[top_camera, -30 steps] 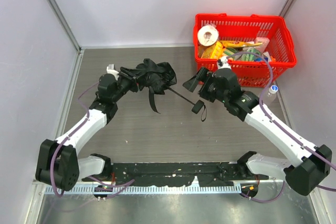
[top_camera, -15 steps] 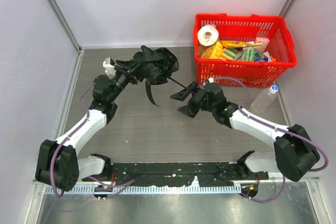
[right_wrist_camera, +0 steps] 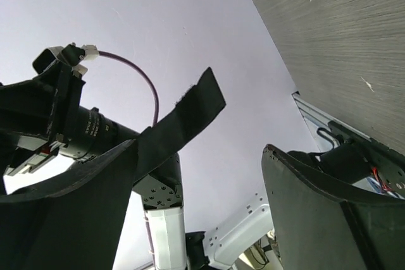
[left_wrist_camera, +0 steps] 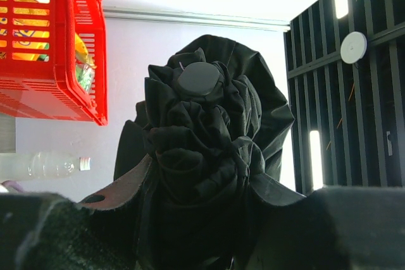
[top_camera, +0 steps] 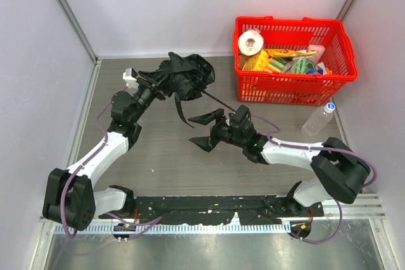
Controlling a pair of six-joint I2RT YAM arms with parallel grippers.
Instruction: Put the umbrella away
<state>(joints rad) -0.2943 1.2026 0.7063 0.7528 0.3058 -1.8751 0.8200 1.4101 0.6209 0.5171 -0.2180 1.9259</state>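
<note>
Between the left gripper's (top_camera: pixel 155 88) fingers sits the bunched black canopy of the umbrella (top_camera: pixel 187 76), pinched at its near end. The left wrist view shows crumpled folds filling the gap, with the round top cap (left_wrist_camera: pixel 198 79) facing the camera. The fingers themselves are dark, blurred shapes along the bottom of that view. The bundle hangs above the table (top_camera: pixel 158 156) near its far edge, left of centre. A flat closing strap (top_camera: pixel 181 112) dangles from it, and a thin metal shaft (top_camera: pixel 218 101) slants out toward the right arm. The shaft's far end passes behind that arm's wrist, so the handle cannot be made out.

The right gripper (top_camera: pixel 197 131) lies low over the middle of the table, its fingers spread wide with nothing between them, pointing toward the left arm. In its own wrist view the strap crosses beyond one finger (right_wrist_camera: pixel 69 219); whether they touch cannot be told.

At the far right corner stands a red plastic basket (top_camera: pixel 288 86) holding a toilet roll (top_camera: pixel 250 42) and coloured packets too jumbled to name. A clear plastic bottle (top_camera: pixel 318 120) stands just beside the basket's near right corner.
</note>
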